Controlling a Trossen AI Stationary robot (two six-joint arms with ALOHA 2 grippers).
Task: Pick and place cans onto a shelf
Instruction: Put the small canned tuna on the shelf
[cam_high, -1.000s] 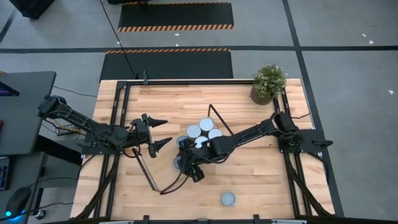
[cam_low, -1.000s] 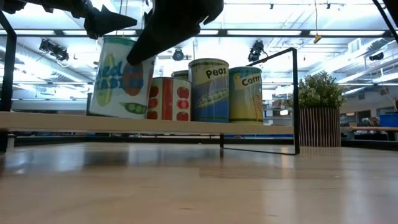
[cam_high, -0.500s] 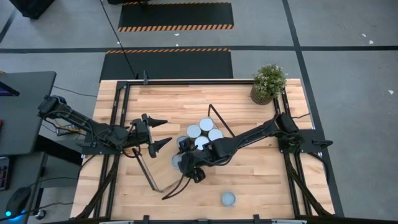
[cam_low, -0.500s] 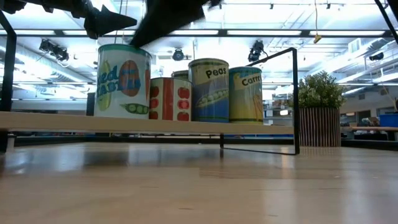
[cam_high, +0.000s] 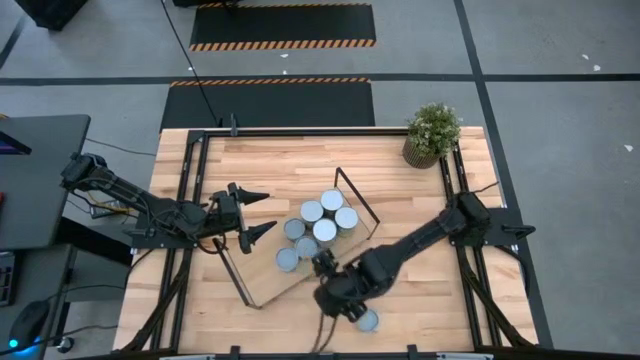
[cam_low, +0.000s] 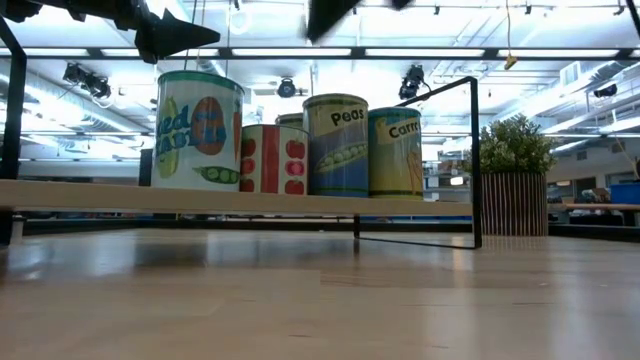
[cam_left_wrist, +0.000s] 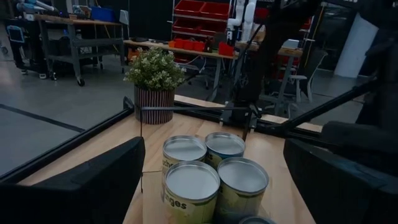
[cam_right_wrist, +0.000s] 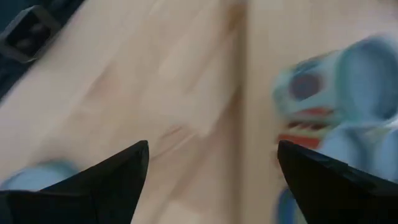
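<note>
Several cans with pale round tops stand upright in a cluster on the light-wood shelf; in the low view their labels show above the board. One more can stands alone on the table near its near edge. My right gripper hovers open and empty just left of that lone can, between it and the shelf; its fingers stand apart in the right wrist view. My left gripper waits open at the shelf's left side, facing the cans.
A potted plant stands at the table's far right corner. The shelf's black loop frames rise at its short ends. Bare tabletop lies at the near right.
My right gripper has let go of the can at the cluster's near-left end, risen, and gone toward the table's near edge, toward the lone can. That can was tilted in the gripper and now stands upright on the shelf.
</note>
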